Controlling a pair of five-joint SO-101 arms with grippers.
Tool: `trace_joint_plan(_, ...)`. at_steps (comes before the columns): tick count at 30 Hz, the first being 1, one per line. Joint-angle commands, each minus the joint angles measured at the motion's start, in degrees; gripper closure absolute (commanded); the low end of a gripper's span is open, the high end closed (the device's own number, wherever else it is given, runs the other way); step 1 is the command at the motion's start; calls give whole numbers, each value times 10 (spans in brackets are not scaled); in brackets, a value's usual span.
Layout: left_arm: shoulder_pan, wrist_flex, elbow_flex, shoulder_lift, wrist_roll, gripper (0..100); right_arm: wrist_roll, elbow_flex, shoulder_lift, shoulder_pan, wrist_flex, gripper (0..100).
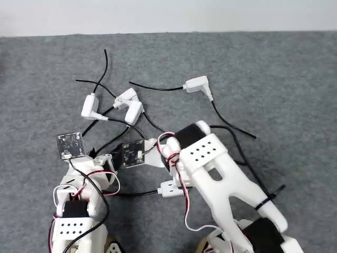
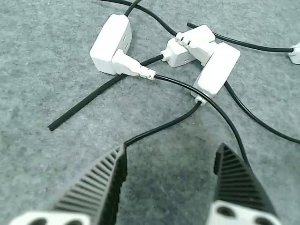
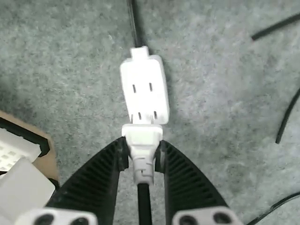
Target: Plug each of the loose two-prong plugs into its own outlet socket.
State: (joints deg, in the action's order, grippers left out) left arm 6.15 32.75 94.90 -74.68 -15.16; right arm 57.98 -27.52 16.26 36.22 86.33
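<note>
One white plastic two-prong plug [image 3: 141, 137] is pinched by the right gripper [image 3: 140, 151], just above a white socket block [image 3: 144, 89] at six o'clock on the grey fuzzy table [image 1: 295, 79], while the left gripper [image 2: 172, 151] is spread.

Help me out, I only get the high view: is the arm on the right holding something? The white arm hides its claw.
Observer: Yes. The right gripper is shut on a white plug.
Operator: Is it in a socket yet?
Observer: Its front is above the end of a white outlet socket; the prongs are not in.
Operator: And the other claw?
Observer: The left gripper is open and holds nothing. It is above a black cable on the grey mat.
</note>
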Motion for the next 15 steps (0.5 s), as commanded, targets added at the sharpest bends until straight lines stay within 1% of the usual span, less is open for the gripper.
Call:
trace_joint_plan(1,3,-2,-4,-5,4,717,-7,-11,2,15,1,989)
trace_joint_plan(7,3,-1,-4,-5,4,717,-4,-40,0,15,-28,989)
trace_joint_plan(12,3,0,-4,-5,4,717,-1,-40,0,15,-27,989)
trace_joint_plan(15,3,0,-4,-5,4,717,14,-40,5,8,-23,989)
